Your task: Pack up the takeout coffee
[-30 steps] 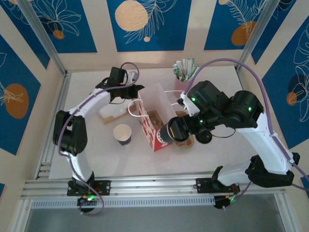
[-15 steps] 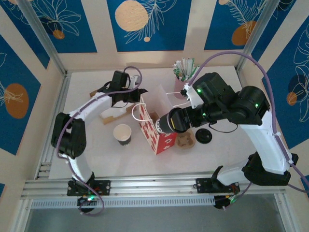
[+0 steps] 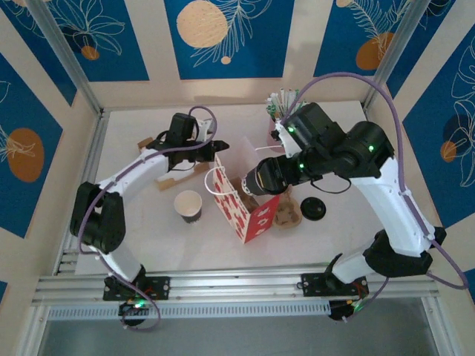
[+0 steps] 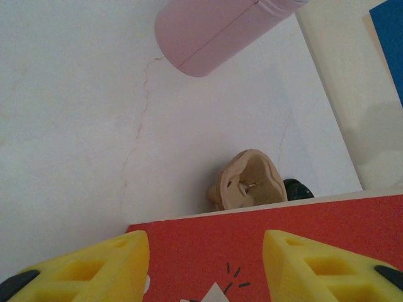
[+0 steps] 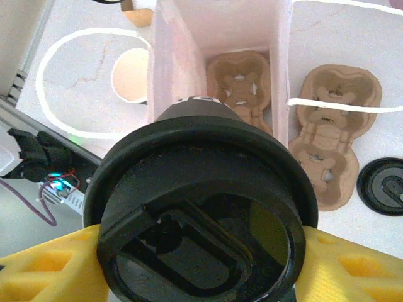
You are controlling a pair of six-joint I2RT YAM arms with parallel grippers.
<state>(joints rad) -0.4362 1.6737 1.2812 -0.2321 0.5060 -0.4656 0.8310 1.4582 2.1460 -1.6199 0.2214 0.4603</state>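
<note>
Above the open paper bag (image 3: 249, 216), the right end effector (image 5: 201, 264) is clamped on the lidded coffee cup (image 5: 201, 214). The cup appears to be lined up for lowering onto the cup carrier (image 5: 239, 88) on the bag floor. At the bag's far left side, the left end effector (image 4: 204, 264) stands with fingers apart astride the red wall, probably steadying it. The cup sits centred between the right fingers, over the bag mouth, not yet seated in the carrier.

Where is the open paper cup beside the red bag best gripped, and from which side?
Probably on its side wall, just below the rim, jaws across the round body. The open paper cup stands upright, mouth up, and the red bag stands close on its right in the top view, so coming from its left or near side looks freest.
</note>
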